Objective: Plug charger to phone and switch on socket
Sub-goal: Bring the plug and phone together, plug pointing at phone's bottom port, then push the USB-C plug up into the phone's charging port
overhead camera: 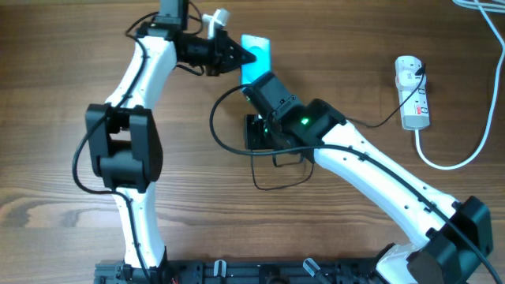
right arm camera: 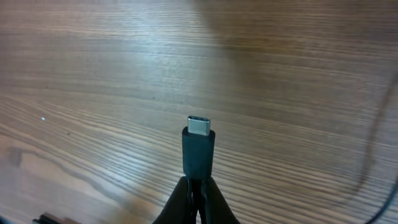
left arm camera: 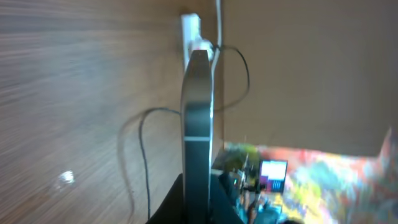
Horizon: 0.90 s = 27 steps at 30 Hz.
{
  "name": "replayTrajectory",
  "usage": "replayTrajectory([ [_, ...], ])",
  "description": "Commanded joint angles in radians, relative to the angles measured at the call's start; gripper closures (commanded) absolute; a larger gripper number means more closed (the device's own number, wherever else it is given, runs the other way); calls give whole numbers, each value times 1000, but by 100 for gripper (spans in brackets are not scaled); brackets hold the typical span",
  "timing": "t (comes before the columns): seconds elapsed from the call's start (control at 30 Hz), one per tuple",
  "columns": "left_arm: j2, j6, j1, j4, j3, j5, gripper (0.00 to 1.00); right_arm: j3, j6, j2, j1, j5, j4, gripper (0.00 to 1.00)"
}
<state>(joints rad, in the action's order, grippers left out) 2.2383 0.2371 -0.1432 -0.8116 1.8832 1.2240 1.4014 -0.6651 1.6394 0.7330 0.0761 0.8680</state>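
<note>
The wooden table (overhead camera: 47, 197) is seen from above, and all places are given from the phone (overhead camera: 257, 49). The phone is clamped in the left gripper (overhead camera: 237, 54), whose jaws are closed on it; in the left wrist view only its thin edge is shown. The right gripper (right arm camera: 198, 190) is found just beside the phone, on the side toward the robot's base. It is closed narrowly on the charger (right arm camera: 198, 152), with the metal tip (right arm camera: 199, 125) sticking out ahead of the grip. The socket (overhead camera: 413, 95) lies well apart from the phone, on the right arm's (overhead camera: 371, 162) side, and the charger's cable runs to it.

The likely failure is judged to be a missed port. If the tip is brought in tilted or off the line, the phone's edge would be scraped, and the phone could be turned or pushed out of the left grip. The slack cable, looped near the right arm, could also be caught — and the socket dragged.

The phone's port is not shown in any view. The left wrist view is blurred, the left gripper is nearly cut off at its bottom edge, and the socket's switch is too small for its position to be read.
</note>
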Motion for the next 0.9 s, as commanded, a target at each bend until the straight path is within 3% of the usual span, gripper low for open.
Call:
replayTrajectory([
  [0.0, -45, -133, 6, -2, 9, 164, 96, 1, 14, 4, -44, -24, 17, 96],
  [0.87, -101, -230, -12, -65, 9, 84, 96, 1, 76, 6, -58, 18, -82, 96],
])
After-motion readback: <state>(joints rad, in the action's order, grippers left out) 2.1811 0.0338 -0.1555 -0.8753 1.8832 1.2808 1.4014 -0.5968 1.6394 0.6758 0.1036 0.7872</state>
